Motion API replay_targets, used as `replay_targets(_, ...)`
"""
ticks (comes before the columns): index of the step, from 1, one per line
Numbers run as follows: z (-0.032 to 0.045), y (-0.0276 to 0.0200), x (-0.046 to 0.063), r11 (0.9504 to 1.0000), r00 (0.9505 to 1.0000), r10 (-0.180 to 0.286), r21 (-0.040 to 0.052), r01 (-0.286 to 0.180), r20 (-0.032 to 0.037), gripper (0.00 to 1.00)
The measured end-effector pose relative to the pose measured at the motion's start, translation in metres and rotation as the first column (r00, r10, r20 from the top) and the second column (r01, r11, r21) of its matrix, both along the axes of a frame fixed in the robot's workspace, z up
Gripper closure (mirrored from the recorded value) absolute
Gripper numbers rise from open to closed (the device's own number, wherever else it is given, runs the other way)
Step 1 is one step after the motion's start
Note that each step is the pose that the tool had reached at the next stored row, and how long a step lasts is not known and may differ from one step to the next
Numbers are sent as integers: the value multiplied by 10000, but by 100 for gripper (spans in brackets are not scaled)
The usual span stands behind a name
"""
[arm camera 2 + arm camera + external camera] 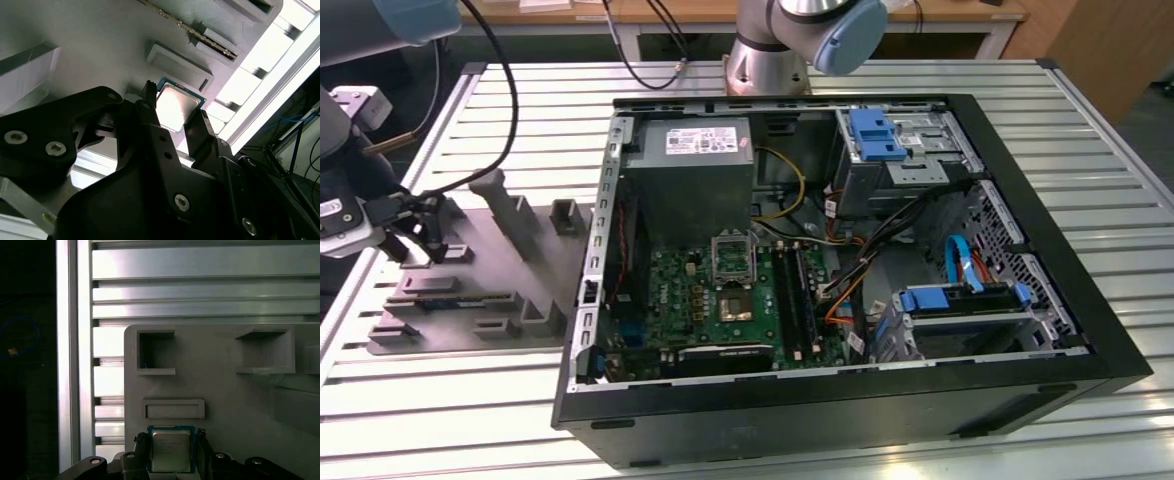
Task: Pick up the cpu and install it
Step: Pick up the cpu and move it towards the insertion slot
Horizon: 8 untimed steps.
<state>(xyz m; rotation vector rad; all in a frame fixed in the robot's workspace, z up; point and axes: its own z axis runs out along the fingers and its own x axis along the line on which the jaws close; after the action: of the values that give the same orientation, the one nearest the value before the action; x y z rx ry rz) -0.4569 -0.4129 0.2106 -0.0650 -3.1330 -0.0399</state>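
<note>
Exterior view held one open computer case (854, 410) lying on a slatted metal bench (454, 400). One grey fixture plate (507, 260) sat just beside the case on the exterior view's left. Inside the case lay one green motherboard (720, 290) with one dark socket (731, 303) near its middle. One grey power supply (694, 175) sat on the far side of the board. Two blue-topped drive caddies were on the exterior view's right, one far (878, 135) and one near (961, 300). The arm's one tool (420, 240) was low over the far-left part of the plate, well apart from the case.

Both wrist views showed a single cpu (171, 450) (177, 107), silvery on top with a thin green rim. It was at the fixture plate (225, 405) (100, 45), between the two dark fingers of the tool (171, 440) (175, 110). The opening was narrow, just the width of the chip. One finger (141, 445) sat against one edge and the other finger (201, 440) against the opposite edge, so the tool was closed on the cpu. Whether the chip rested on the plate or was raised off it could not be told.

The first wrist view also counted two square pockets in the plate, one (156, 354) near the plate's edge and one (265, 352) further in. One shallow rectangular frame (174, 409) sat between the first pocket and the cpu.
</note>
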Motion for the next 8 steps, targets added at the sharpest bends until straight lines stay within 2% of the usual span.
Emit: replay_targets(8, 24, 0, -1, 10000, 10000, 0, -3, 0, -4, 53)
